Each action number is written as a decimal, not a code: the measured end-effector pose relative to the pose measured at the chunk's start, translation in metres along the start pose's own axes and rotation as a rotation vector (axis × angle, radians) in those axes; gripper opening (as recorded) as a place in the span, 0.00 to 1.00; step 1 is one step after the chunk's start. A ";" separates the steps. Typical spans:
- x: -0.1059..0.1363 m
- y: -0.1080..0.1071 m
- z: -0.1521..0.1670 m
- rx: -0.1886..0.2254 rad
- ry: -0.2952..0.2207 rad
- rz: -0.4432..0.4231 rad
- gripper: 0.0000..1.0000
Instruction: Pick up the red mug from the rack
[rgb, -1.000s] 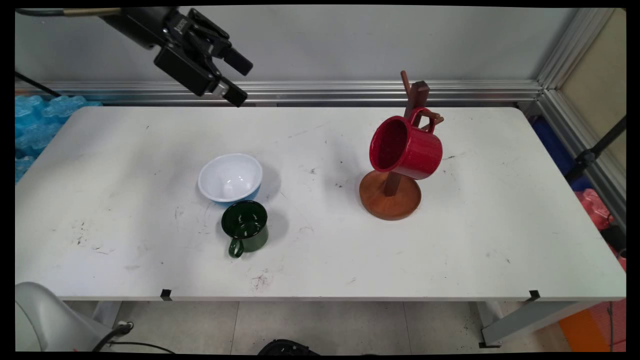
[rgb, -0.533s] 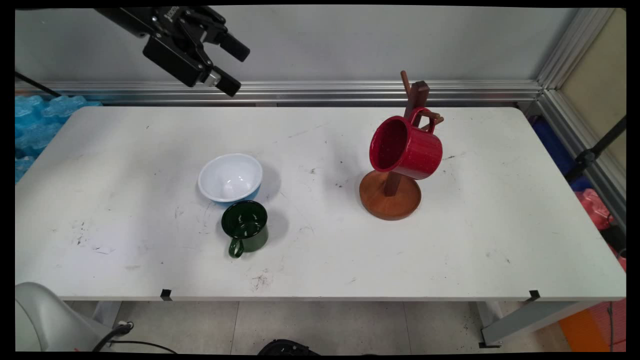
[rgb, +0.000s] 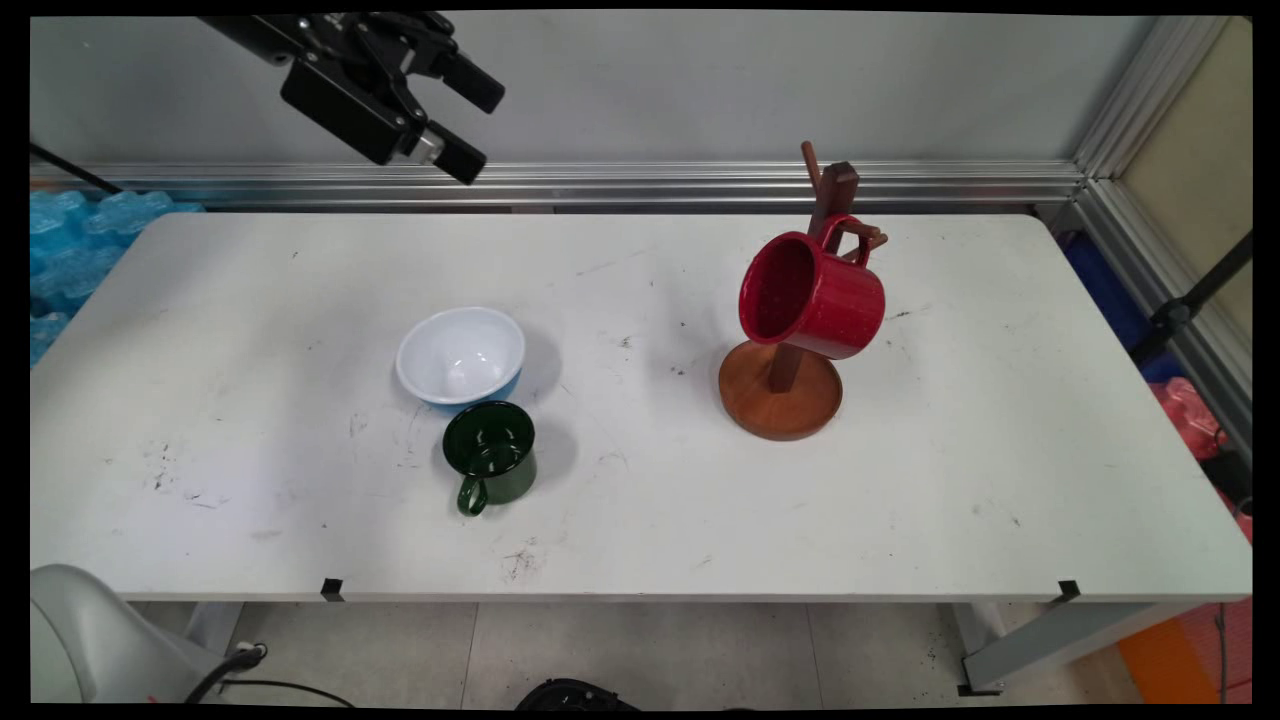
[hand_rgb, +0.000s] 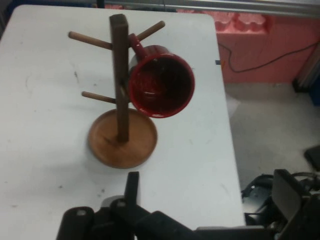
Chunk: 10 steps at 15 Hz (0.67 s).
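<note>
Overhead, upper left of the frame: the hand (rgb: 478, 125) hangs high above the tabletop (rgb: 640, 480), fingers spread apart and empty. Centre left — a white bowl (rgb: 460, 354) just beside a dark green mug (rgb: 491, 455). Centre right — a red mug (rgb: 812, 296) hung on a wooden mug tree (rgb: 781, 390).

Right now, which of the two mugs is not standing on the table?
The red mug: it hangs by its handle from a peg of the wooden mug tree. The dark green mug stands upright on the table.
</note>
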 end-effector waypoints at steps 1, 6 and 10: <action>0.002 0.004 0.003 -0.003 0.002 -0.022 1.00; 0.021 0.020 0.033 -0.002 0.007 -0.123 1.00; 0.035 0.029 0.065 0.011 0.002 -0.192 1.00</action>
